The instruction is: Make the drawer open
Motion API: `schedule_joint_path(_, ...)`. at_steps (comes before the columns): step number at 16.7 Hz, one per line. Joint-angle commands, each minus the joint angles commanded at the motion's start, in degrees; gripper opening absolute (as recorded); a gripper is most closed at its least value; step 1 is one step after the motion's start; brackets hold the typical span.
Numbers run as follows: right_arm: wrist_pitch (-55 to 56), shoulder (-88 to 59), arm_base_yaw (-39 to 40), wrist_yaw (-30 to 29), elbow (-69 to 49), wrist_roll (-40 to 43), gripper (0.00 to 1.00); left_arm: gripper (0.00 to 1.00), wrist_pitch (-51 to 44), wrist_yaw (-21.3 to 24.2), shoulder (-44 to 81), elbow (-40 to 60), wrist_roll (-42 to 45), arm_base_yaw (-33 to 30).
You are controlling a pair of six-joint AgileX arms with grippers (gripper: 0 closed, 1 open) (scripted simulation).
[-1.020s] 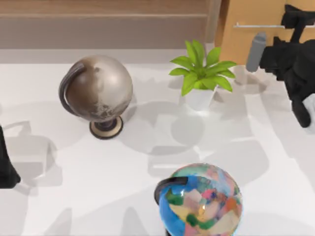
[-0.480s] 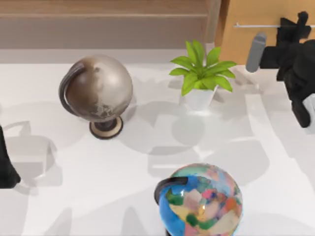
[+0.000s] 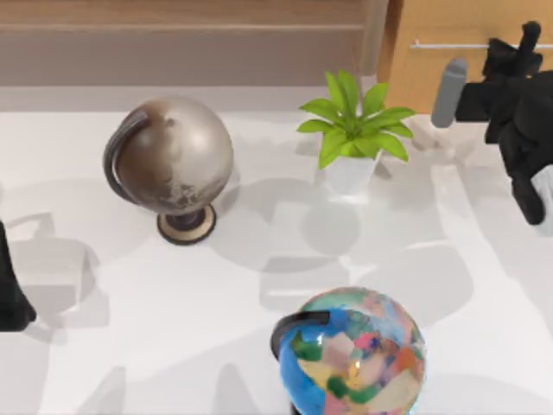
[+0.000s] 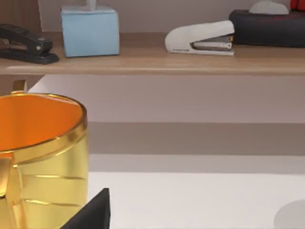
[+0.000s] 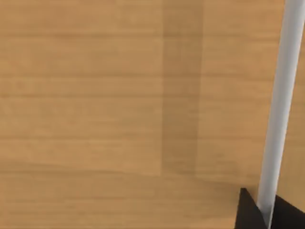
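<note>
Top view: right tool (image 3: 511, 45) at drawer (image 3: 441, 69) handle (image 3: 449, 44)

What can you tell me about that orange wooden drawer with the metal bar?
The drawer sits at the table's far right edge. Its front is light orange-tan wood with horizontal grain, carrying a thin horizontal silver bar handle. Its inside is hidden. The right claw is at the handle: in the right wrist view, two black fingertips flank the bar.

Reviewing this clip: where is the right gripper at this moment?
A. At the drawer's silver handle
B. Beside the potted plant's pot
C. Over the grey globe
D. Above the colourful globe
A: the top view puts the right gripper at the silver handle on the drawer; in the right wrist view the bar runs between its fingertips.
</note>
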State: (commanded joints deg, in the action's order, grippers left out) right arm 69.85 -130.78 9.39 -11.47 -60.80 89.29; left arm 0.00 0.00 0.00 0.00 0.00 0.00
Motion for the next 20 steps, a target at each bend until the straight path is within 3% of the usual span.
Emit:
schedule_joint_path(9, 4.94, 6.54, -0.46, 1.14, 6.38, -1.61, 0.00, 1.00, 0.00, 0.00, 0.00, 0.00, 0.00, 0.00)
schedule_joint_path(15, 8.90, 7.42, 1.73, -1.54, 15.79, -0.45, 0.00, 1.00, 0.00, 0.00, 0.00, 0.00, 0.00, 0.00)
schedule_joint_path(20, 8.85, 6.83, 1.75, -1.90, 16.35, -0.39, 0.00, 1.00, 0.00, 0.00, 0.00, 0.00, 0.00, 0.00)
